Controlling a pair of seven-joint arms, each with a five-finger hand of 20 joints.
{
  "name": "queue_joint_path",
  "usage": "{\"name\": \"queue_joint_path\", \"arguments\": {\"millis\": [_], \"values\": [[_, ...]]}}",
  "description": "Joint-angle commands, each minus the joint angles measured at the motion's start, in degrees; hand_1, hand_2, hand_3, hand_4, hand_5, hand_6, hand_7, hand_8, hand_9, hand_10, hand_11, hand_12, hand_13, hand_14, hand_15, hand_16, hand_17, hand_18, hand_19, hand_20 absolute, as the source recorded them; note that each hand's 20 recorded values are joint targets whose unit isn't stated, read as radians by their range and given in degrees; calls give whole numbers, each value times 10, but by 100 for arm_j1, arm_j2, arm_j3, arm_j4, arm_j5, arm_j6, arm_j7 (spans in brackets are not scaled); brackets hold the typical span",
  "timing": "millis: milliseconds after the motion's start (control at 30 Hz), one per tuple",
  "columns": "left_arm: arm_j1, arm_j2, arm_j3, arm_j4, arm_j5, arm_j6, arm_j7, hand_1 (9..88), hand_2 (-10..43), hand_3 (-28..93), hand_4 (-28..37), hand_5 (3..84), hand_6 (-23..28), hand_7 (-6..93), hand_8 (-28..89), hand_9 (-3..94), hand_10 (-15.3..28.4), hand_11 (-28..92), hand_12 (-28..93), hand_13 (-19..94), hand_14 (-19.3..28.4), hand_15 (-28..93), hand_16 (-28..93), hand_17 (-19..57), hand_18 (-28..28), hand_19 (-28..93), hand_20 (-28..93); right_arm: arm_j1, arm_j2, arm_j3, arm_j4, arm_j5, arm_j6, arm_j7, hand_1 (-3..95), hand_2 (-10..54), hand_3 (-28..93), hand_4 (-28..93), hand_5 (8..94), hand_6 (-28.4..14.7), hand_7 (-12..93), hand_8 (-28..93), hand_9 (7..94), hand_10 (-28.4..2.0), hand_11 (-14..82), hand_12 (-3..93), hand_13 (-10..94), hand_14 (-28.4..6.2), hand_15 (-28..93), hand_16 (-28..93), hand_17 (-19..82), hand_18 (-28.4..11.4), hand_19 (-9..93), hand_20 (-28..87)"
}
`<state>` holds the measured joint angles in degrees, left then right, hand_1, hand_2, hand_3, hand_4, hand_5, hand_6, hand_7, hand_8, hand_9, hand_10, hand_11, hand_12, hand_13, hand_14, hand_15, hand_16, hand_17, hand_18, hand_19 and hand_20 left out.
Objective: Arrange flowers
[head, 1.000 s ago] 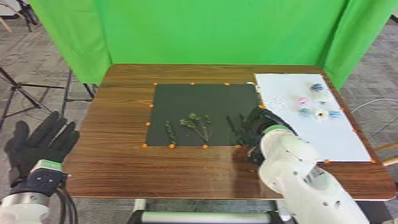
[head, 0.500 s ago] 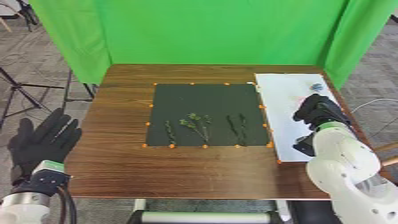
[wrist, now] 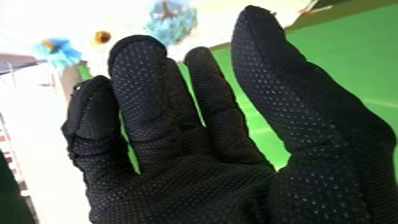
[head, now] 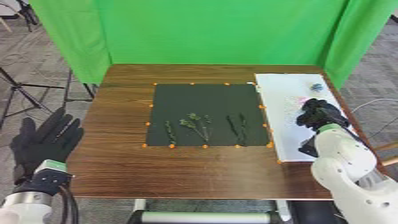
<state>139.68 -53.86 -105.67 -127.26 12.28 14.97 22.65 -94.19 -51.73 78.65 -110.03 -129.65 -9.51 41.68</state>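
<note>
Partly, the loosely open right hand hides flowers on the white sheet; the left hand has straight fingers.

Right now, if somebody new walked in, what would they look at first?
Probably the bright green curtain hanging behind the brown table. Next, maybe the black-gloved right hand over the white sheet on the table's right side, with a blue flower just beyond it. Then the green sprigs on the near half of the dark mat.
</note>
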Motion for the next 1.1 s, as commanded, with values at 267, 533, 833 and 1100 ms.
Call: {"name": "queue_joint_path", "arguments": {"millis": [267, 533, 833, 1100], "values": [[39, -47, 74, -21, -54, 5, -28, 251, 134, 699, -283, 355, 69, 164, -105, 274, 134, 217, 85, 176, 126, 316, -100, -20, 106, 259, 78, 1179, 215, -660, 1104, 284, -292, 28, 458, -95, 805, -283, 430, -77, 195, -124, 422, -143, 137, 98, 622, -109, 661, 280, 333, -243, 863, 350], [46, -64, 78, -12, -75, 52, -46, 252, 134, 700, -283, 355, 69, 165, -106, 273, 133, 218, 84, 175, 125, 316, -100, -20, 105, 257, 78, 1273, 120, -856, 1395, 471, -480, 212, 500, -95, 786, -283, 436, -70, 213, -130, 428, -139, 156, 92, 627, -97, 658, 309, 339, -242, 867, 351], [21, -76, 84, -9, -64, 46, -61, 252, 134, 700, -283, 355, 70, 166, -106, 273, 133, 218, 84, 175, 126, 315, -100, -19, 105, 257, 78, 1099, 97, -1040, 1468, 182, -21, 285, 629, -95, 704, -283, 568, -23, 298, -148, 669, -116, 164, 263, 669, -40, 561, 373, 361, -218, 843, 347], [-13, -54, 56, 8, -75, 45, -78, 251, 133, 701, -283, 355, 70, 166, -106, 273, 134, 218, 83, 175, 128, 318, -99, -19, 105, 257, 79, 893, 136, -1114, 1214, -213, 577, 236, 635, -95, 690, -282, 687, 0, 432, 78, 836, -88, 161, 468, 743, -40, 502, 424, 387, -230, 856, 382]]}}
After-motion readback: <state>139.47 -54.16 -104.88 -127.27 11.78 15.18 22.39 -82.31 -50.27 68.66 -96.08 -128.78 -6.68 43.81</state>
